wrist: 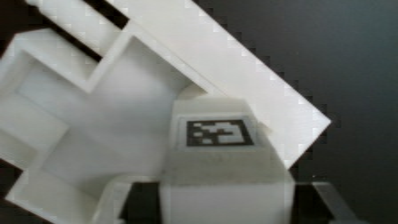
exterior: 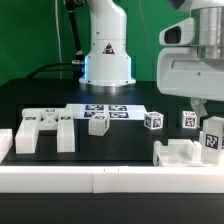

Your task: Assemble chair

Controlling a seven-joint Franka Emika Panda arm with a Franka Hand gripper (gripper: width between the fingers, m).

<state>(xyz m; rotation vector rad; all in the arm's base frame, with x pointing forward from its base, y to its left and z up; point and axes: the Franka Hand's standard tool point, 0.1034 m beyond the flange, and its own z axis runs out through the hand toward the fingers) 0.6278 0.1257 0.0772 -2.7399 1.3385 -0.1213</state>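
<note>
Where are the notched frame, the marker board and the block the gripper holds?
notched frame (exterior: 42, 126): exterior view, its middle bar.
marker board (exterior: 110, 110): exterior view, its printed top.
held block (wrist: 219, 134): wrist view, its tag.

A robotics lab bench, set up for recording; the white arm base (exterior: 107, 55), a warning triangle on its shell, stands on a black table (exterior: 40, 100); behind the base hangs a plain green backdrop (exterior: 30, 30); just in front of the base lies the marker board (exterior: 122, 110); further in front lie white chair parts (exterior: 40, 130) bearing square tags, then a long white border rail (exterior: 90, 180).
</note>
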